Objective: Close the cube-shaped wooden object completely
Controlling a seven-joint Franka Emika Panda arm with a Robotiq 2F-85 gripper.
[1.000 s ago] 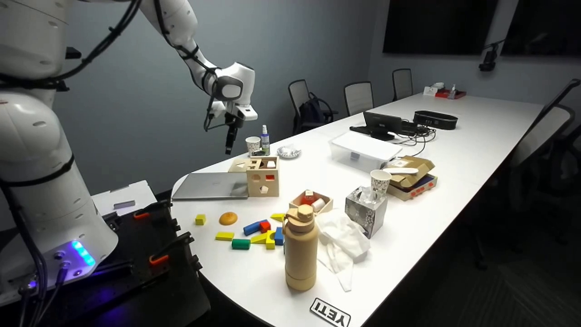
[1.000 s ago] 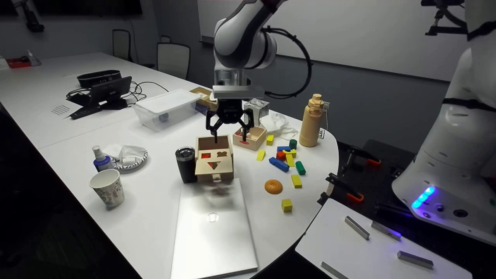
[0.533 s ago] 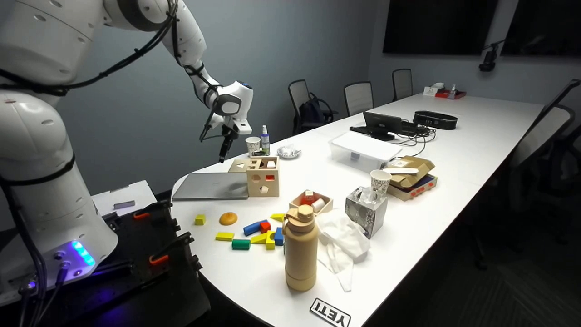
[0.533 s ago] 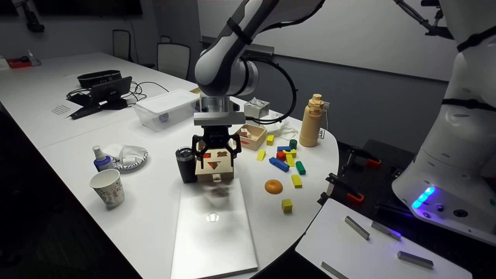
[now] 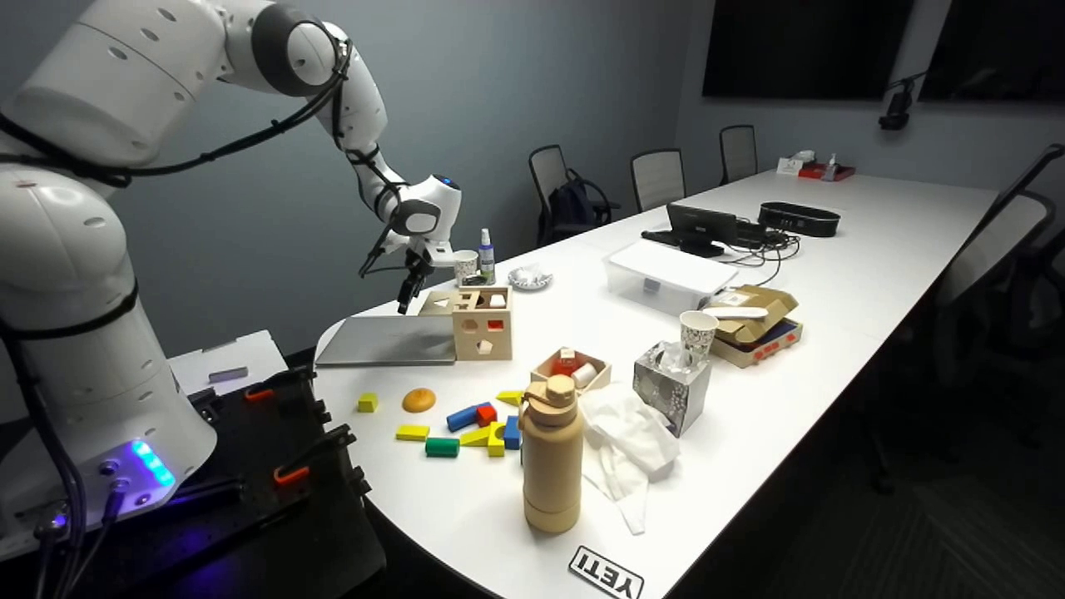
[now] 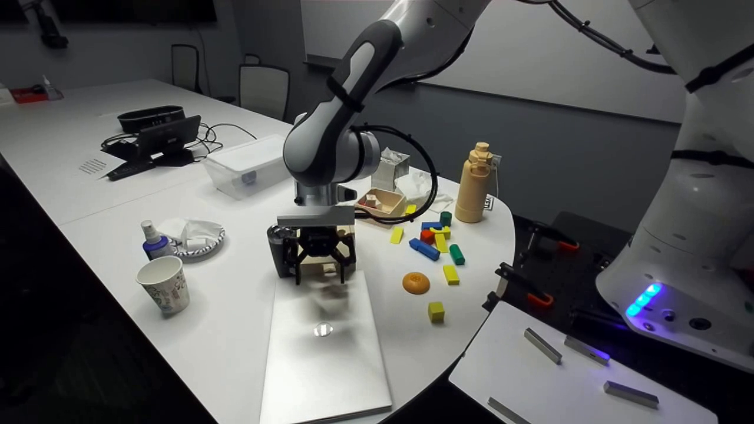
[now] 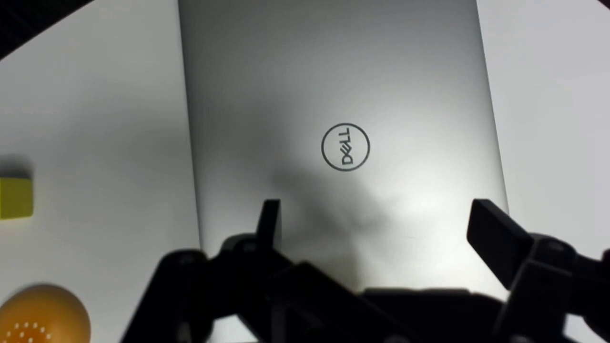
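The counter (image 5: pixel 566 312) carries a laptop (image 6: pixel 327 359) at the corner where its long edge meets the rounded end. The tool (image 6: pixel 320 281) hangs above the laptop, released and spread, grasping nothing. The cube-shaped wooden object (image 5: pixel 482 333) stands beside the laptop's inner end, farther from that corner; its lid (image 5: pixel 428 306) projects cornerward. Probable step: positioning to close. Align the fingertips (image 7: pixel 491 233) with the lid's outer end, keep clear of the laptop, then push squarely inward until flush.

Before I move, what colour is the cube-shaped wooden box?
The cube-shaped wooden box is light tan; it shows best in an exterior view.
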